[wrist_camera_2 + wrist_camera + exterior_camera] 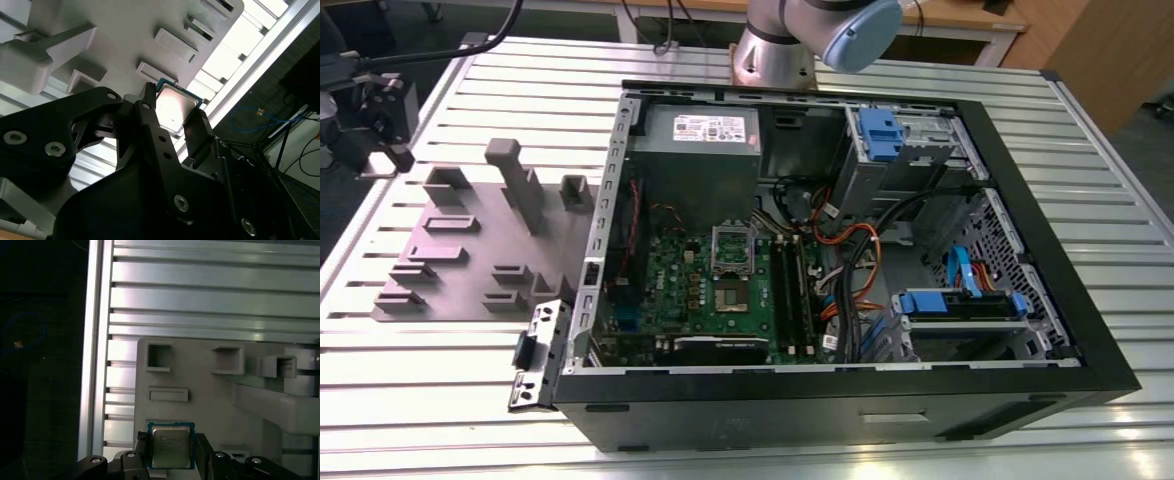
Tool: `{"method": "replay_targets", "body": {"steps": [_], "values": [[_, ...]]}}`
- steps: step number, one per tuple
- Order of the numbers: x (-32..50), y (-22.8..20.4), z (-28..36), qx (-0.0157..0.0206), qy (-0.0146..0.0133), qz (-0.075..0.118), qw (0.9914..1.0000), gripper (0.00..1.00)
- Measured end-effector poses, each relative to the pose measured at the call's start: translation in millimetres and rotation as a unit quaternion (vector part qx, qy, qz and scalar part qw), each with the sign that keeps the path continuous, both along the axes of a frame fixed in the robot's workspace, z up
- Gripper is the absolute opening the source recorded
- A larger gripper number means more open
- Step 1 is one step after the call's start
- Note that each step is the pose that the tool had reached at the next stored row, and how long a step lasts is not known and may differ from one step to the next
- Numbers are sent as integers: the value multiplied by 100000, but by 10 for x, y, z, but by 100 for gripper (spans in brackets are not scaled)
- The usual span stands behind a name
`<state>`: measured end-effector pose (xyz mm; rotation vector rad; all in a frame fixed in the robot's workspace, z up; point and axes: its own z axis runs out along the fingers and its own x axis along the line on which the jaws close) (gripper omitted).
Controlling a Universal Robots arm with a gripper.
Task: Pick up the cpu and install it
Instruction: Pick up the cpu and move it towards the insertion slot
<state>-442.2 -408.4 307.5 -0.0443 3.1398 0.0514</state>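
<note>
The cpu (170, 445) is a small square chip with a silvery top and thin blue-green rim. It sits between the two black fingers of my gripper (171, 452), which is shut on its opposite edges. In the second wrist view the cpu (176, 105) hangs in the gripper (174, 112) well above the grey fixture plate (125, 30). In the exterior view the gripper (374, 125) is at the far left, above the table beyond the fixture plate (460, 250). The green motherboard (707, 300) lies inside the open computer case, its socket (732, 296) uncovered and the silver bracket (734, 243) raised.
The black computer case (854, 400) takes up the middle and the exterior view's right of the slatted metal table (440, 400). Cables, drive cages and a power supply (700, 135) crowd the case. Upright grey posts (507, 160) rise from the fixture plate. The table edge (95, 365) is close by.
</note>
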Motion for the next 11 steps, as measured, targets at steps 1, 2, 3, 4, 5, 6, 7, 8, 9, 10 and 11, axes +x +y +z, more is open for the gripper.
{"method": "replay_targets", "body": {"steps": [1, 2, 3, 4, 5, 6, 7, 8, 9, 10, 11], "values": [[0, 0, 6, 1, -1, 1, 100000, 47], [0, 0, 12, 0, 3, 1, 100000, 47], [0, 0, 19, -2, 5, 2, 100000, 47], [0, 0, 25, -1, 0, 1, 100000, 47], [0, 0, 32, 0, 1, 2, 100000, 47], [0, 0, 40, 1, 1, 0, 100000, 47], [0, 0, 46, 2, 1, 0, 100000, 47], [0, 0, 52, 2, -1, 1, 100000, 47], [0, 0, 57, 2, -1, 1, 100000, 47], [0, 0, 63, 2, -1, 2, 100000, 47], [0, 0, 68, 1, 0, 1, 100000, 47]]}}
